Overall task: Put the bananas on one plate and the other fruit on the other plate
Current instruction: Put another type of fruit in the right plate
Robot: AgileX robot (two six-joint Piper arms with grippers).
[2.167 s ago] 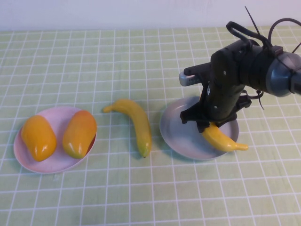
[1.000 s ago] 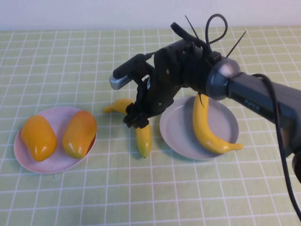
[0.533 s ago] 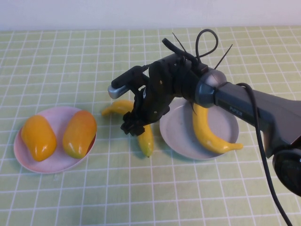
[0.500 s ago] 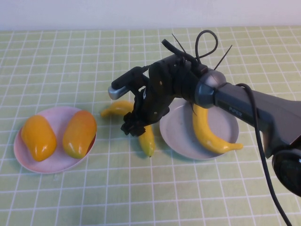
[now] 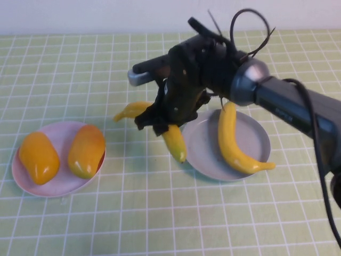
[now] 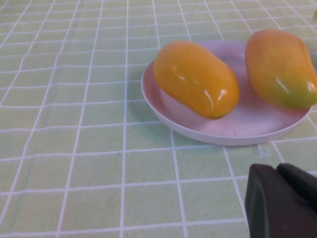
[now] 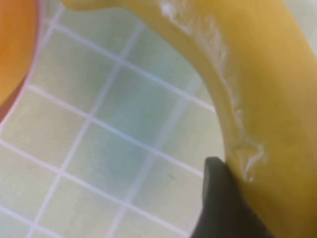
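My right gripper is shut on a yellow banana and holds it above the cloth, between the two plates, its lower tip close to the grey-blue plate's near-left rim. In the right wrist view the banana fills the right part of the frame against one dark finger. The other banana lies on the grey-blue plate. Two mangoes lie on the pink plate at the left. My left gripper is shut and empty, just in front of the pink plate with its mangoes; it is out of the high view.
A green checked cloth covers the table. The right arm reaches in from the right, over the back of the grey-blue plate. A white wall runs along the far edge.
My right gripper came from the grey-blue plate to the banana on the cloth, closed on it and has now raised it, shifting it a little toward the grey-blue plate.
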